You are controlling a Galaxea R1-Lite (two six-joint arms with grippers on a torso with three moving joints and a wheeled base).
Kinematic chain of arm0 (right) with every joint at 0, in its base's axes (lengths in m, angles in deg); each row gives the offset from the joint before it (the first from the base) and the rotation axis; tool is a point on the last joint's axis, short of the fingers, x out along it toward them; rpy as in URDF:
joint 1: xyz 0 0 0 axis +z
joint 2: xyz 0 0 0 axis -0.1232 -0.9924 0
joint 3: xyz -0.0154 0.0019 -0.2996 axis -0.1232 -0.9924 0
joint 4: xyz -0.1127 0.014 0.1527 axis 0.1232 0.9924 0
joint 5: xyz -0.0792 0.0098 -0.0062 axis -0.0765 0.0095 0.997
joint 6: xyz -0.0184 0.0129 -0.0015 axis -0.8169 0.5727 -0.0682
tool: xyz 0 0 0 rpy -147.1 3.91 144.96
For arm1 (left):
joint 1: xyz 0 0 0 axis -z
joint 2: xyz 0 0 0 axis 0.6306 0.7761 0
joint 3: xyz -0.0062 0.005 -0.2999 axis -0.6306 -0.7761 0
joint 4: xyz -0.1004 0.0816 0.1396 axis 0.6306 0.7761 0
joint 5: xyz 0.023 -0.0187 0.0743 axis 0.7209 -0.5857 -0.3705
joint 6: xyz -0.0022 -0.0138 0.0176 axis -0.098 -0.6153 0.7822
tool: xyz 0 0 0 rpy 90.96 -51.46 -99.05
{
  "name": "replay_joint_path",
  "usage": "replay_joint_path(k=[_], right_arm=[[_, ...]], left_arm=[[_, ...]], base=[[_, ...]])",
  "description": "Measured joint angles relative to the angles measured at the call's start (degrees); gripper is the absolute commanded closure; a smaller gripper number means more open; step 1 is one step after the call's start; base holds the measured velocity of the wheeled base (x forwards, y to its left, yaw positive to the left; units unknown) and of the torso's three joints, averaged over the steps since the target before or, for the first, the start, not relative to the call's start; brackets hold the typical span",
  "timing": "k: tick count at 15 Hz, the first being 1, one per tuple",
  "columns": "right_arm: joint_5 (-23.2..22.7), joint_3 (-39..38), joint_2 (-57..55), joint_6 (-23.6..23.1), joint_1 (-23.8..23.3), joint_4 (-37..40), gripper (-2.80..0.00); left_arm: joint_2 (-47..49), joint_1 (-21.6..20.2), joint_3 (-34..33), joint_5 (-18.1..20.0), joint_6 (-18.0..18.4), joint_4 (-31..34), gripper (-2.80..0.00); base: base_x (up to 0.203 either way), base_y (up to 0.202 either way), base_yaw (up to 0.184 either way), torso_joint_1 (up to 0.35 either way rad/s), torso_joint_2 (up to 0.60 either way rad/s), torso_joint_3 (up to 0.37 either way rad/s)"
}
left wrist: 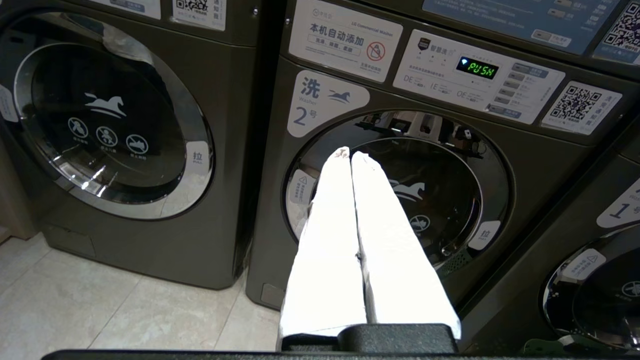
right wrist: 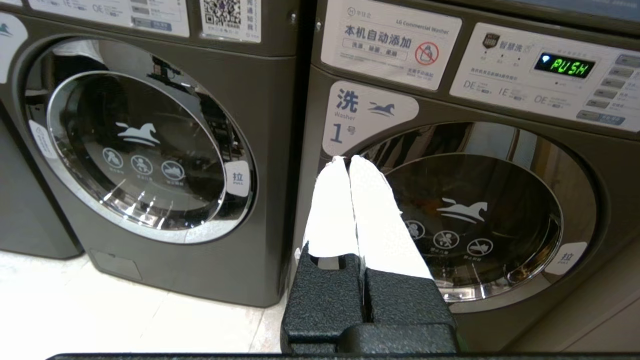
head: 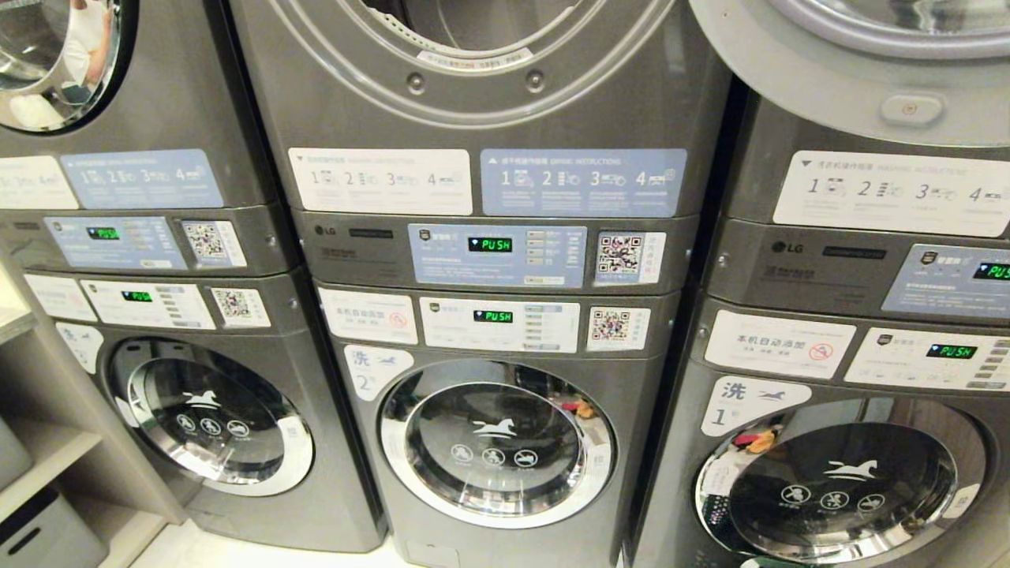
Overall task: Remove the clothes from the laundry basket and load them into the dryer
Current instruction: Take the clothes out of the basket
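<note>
Grey dryer (head: 473, 71) (upper, middle stack) above washer 2, round opening exposed.

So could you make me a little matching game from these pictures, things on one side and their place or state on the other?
Things:
1. grey washer marked 2
2. grey washer marked 1
3. upper middle dryer's round opening
4. left gripper

Place or state:
A. door open
B. bottom right
C. white fingers shut, holding nothing
D. bottom middle, door closed

Pairs: 1-D, 2-B, 3-A, 4-C
</note>
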State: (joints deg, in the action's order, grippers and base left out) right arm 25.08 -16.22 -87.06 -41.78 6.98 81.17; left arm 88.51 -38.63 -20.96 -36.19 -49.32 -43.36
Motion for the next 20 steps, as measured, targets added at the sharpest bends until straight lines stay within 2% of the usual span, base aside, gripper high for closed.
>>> replay_joint_path(k=[20], right_arm=[[0.02,0.0,0.0,0.02,0.0,-0.07,0.0]], left_arm=[[0.0,0.0,0.0,0.0,0.0,0.02,0.0]], base=[[0.0,0.0,0.0,-0.187,0.5,0.309]])
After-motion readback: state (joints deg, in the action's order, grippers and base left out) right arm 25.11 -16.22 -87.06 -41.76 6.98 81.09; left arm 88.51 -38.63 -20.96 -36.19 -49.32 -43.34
